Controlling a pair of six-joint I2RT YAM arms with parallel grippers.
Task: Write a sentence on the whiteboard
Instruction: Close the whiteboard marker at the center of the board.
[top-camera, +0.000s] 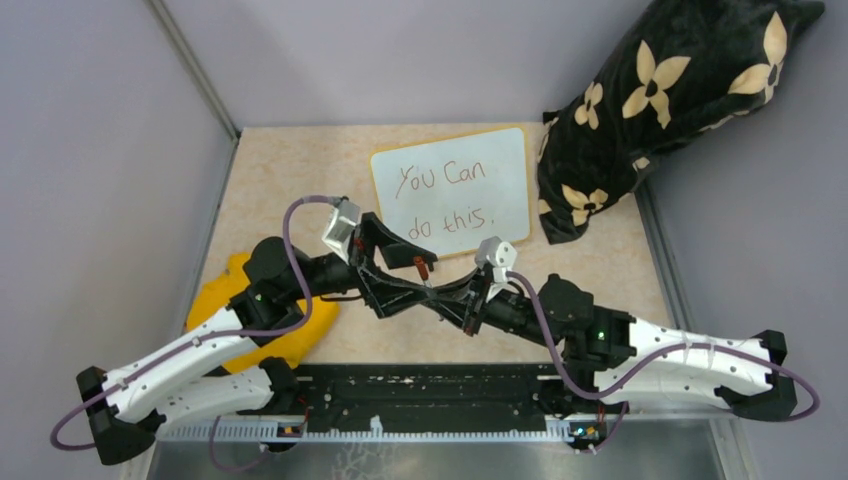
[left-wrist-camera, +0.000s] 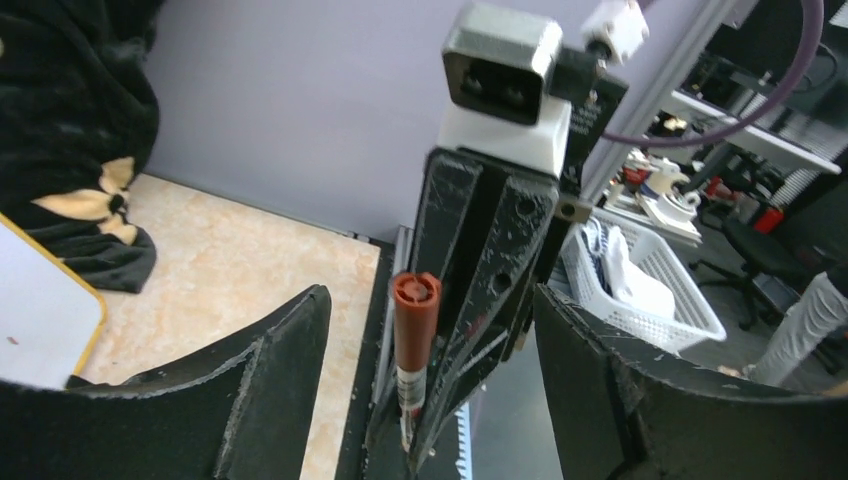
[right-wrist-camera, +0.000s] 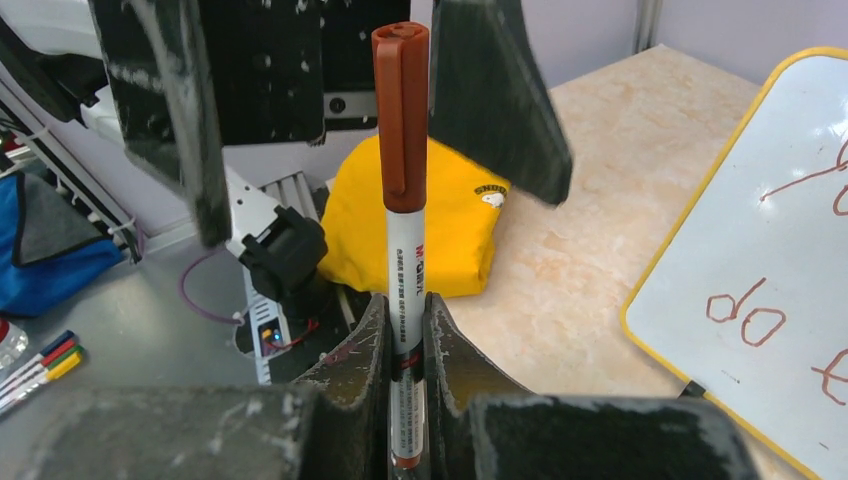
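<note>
Soft, even light fills the overhead view, seemingly from above, leaving only faint shadows on the table (top-camera: 290, 170). The whiteboard (top-camera: 505, 150) carries a mild sheen, yet the sentence (top-camera: 445, 195) is readable. In the right wrist view the marker (right-wrist-camera: 404, 230) is sharp, while the right gripper (right-wrist-camera: 405, 305), close to the lens, and the background blur. The left wrist view is softer: the left gripper (left-wrist-camera: 430, 295) looks dark and smeared, and the bright room behind it is hazy.
</note>
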